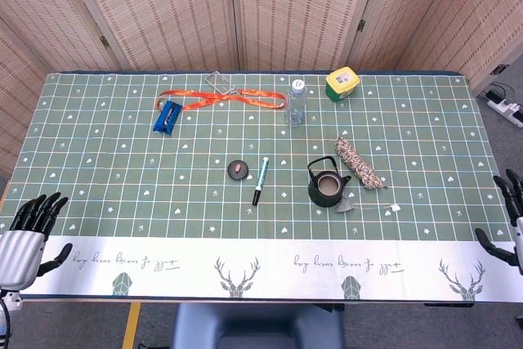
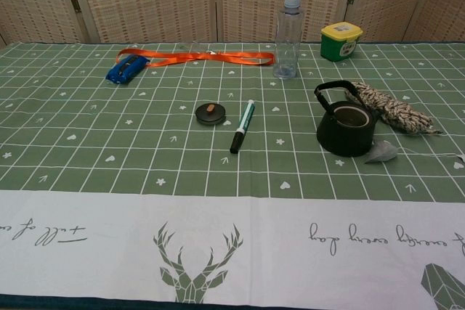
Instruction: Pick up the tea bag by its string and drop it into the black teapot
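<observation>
Head view. Table [image 1: 98, 202] with green grid cloth. Left hand [image 1: 31, 230] at the near left edge, fingers spread, holding nothing. Right hand [image 1: 508, 222] at the near right edge, partly cut off by the frame, fingers apart, holding nothing. Black teapot [image 1: 325, 185] right of centre, lid off, handle raised. Tea bag [image 1: 346, 204] lies on the cloth just beside the teapot's near right; its string runs right to a small tag [image 1: 395, 208]. Teapot lid [image 1: 238, 169] and marker pen [image 1: 260, 181] left of the teapot. Rope bundle [image 1: 358, 163] behind-right of it. Clear bottle [image 1: 296, 101], yellow-lidded tub [image 1: 342, 83], orange lanyard [image 1: 225, 100], blue object [image 1: 166, 116] toward the far edge.

Chest view. No hands shown. Teapot [image 2: 346, 125] upright, open; tea bag [image 2: 381, 152] touching or just beside its right base, which cannot be told. Lid [image 2: 211, 113], pen [image 2: 242, 126], bottle [image 2: 288, 35], tub [image 2: 341, 40], lanyard [image 2: 211, 56], rope bundle [image 2: 396, 110].
</observation>
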